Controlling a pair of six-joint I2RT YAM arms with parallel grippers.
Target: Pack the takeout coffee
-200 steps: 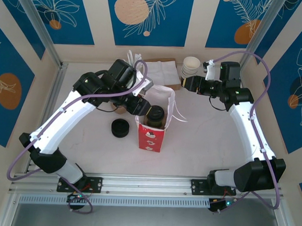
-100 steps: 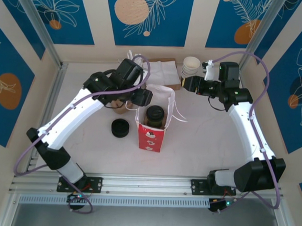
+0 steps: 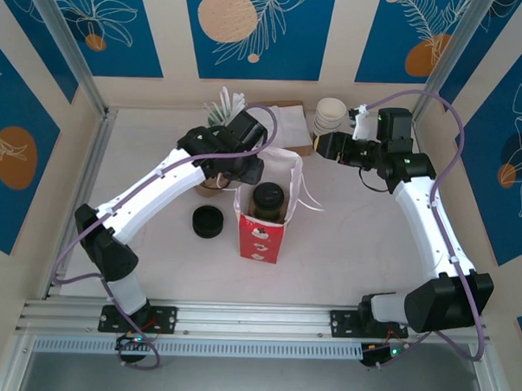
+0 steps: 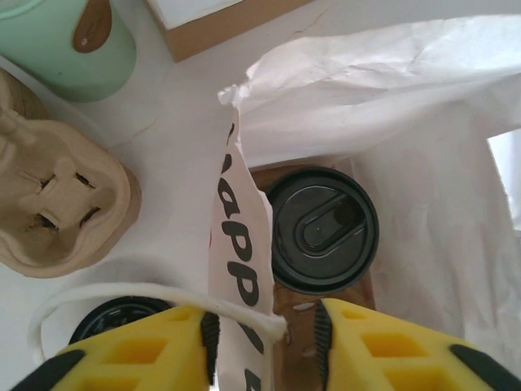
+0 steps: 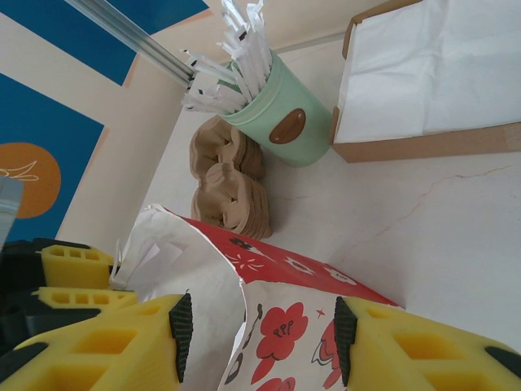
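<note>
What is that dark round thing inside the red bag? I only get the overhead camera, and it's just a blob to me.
Observer: On the left wrist camera it is the takeout coffee, standing upright inside the bag, with its black lid on and an oval recess in the top.
Operator: Is the left claw pinching the bag?
Observer: Not that I can see. The left gripper straddles the bag's wall with its jaws apart, and a white cord handle lies across one finger.
Operator: And what is hidden behind that arm?
Observer: The right wrist camera shows a green cup full of paper-wrapped sticks, beside stacked cardboard cup carriers.
</note>
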